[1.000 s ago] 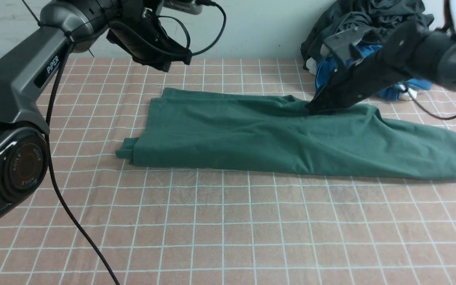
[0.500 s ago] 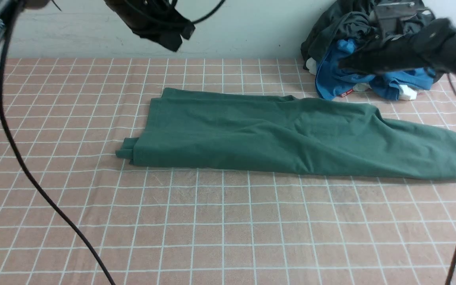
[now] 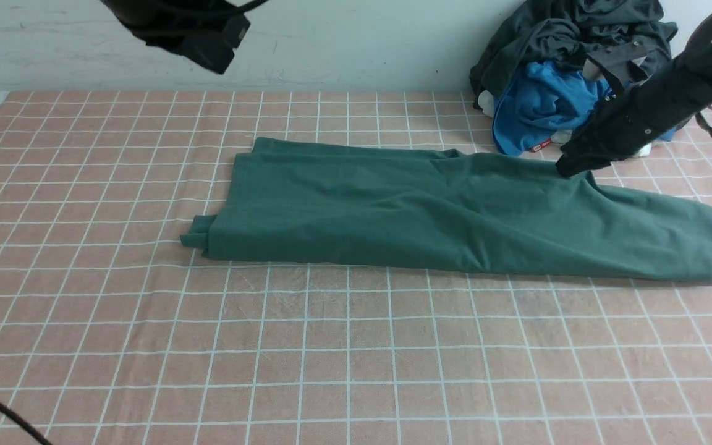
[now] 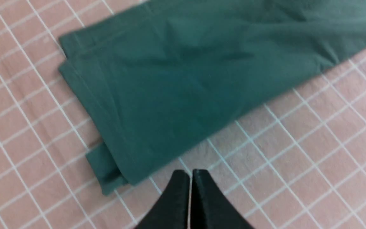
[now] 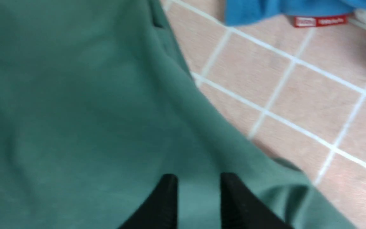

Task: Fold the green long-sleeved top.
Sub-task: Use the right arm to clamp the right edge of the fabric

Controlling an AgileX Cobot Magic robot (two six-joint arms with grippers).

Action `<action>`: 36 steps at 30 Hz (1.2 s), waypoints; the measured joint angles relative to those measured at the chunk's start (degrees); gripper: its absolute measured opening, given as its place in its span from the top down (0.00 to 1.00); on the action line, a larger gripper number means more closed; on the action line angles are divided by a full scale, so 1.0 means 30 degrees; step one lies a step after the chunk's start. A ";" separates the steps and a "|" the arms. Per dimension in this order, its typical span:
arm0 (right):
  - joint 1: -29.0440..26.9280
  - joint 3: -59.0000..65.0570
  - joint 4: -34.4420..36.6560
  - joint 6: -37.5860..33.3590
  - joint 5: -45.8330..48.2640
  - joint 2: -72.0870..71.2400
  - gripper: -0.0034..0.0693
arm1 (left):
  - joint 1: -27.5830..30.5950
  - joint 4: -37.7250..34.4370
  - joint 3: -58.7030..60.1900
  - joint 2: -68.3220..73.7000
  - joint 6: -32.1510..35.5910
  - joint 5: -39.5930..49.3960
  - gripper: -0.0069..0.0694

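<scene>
The green long-sleeved top (image 3: 430,213) lies folded into a long strip across the table, one sleeve running off to the right. It also shows in the left wrist view (image 4: 176,79) and in the right wrist view (image 5: 84,121). My left gripper (image 4: 191,173) is shut and empty, raised high above the table's far left; in the front view only its dark body (image 3: 189,28) shows. My right gripper (image 3: 569,168) is open and empty, its tip just above the top's far edge near the right sleeve; its fingers (image 5: 170,190) hang over the green cloth. Logo and neck label are hidden.
A heap of clothes sits at the back right corner: a bright blue garment (image 3: 538,102) under a dark charcoal-grey one (image 3: 572,31). The blue garment's red label (image 5: 319,21) lies close to my right gripper. The pink checked tablecloth (image 3: 356,358) spreads toward the front.
My left arm has lifted up and away to the left. My right gripper left the middle of the top's far edge, rose toward the clothes heap, then came down at the far edge further right.
</scene>
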 joint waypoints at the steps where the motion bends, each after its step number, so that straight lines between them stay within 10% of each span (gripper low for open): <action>1: 0.0000 0.0000 -0.0056 0.0024 -0.0074 0.0018 0.56 | 0.0000 0.0000 0.0391 -0.0189 0.0000 0.0000 0.91; 8: 0.0000 -0.0018 -0.1057 0.0130 -0.1869 0.1228 0.31 | 0.0000 0.0036 0.6164 -0.2577 0.0024 -0.0118 0.91; 15: 0.0020 -0.0018 -0.2204 0.0151 -0.3135 0.1546 0.88 | 0.0000 0.0576 0.9857 -0.5193 0.0024 -0.1013 0.91; 24: 0.0016 -0.0018 -0.2798 0.0916 -0.3968 0.1546 0.92 | 0.0000 0.1710 1.2365 -0.7889 -0.0673 -0.1218 0.91; 30: -0.0106 -0.0018 -0.1992 0.1642 -0.3876 0.1131 0.64 | 0.0000 0.2316 1.4246 -0.9526 -0.1439 -0.1798 0.91; 36: -0.0623 -0.0020 -0.5825 0.5254 -0.1041 -0.1591 0.15 | 0.0000 0.2915 1.7414 -1.2338 -0.2663 -0.3861 0.91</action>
